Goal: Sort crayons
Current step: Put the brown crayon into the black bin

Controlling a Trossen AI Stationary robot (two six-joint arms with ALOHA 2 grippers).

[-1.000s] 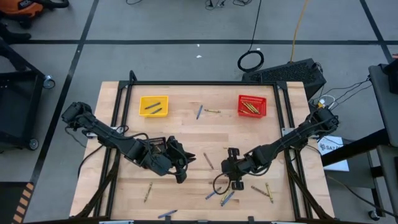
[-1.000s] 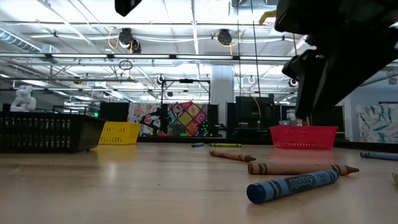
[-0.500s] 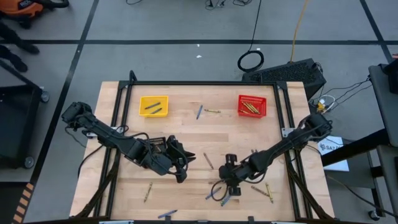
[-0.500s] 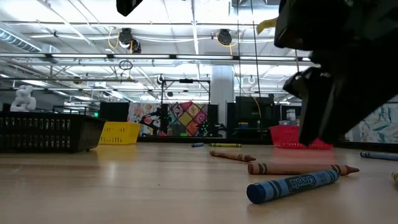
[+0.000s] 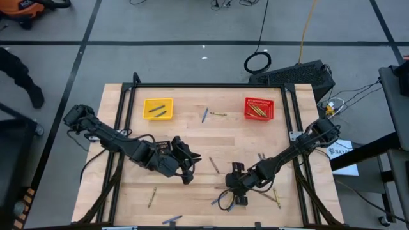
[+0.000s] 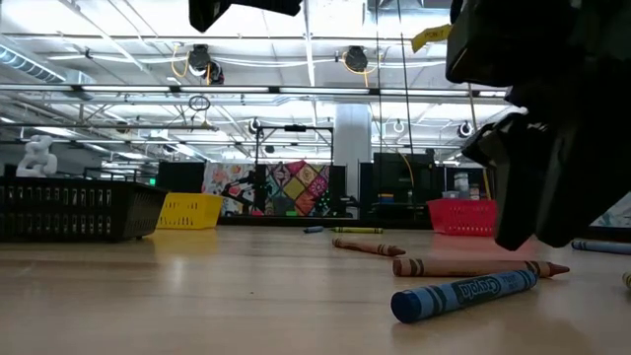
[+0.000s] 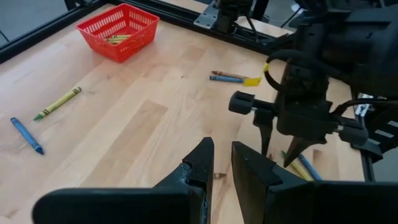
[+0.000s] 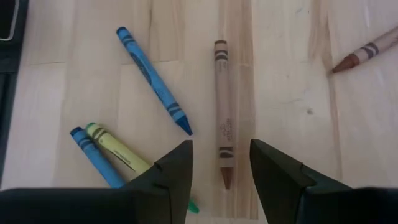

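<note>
On the left we see the left gripper [image 5: 186,171] high over the middle of the tabletop [image 5: 192,137] — its fingers narrowly parted, nothing between them. Further right, the right gripper [image 8: 221,163] hangs open over a brown crayon [image 8: 222,138] — blue and yellow-green crayons [image 8: 118,146] lie just beside it.
</note>
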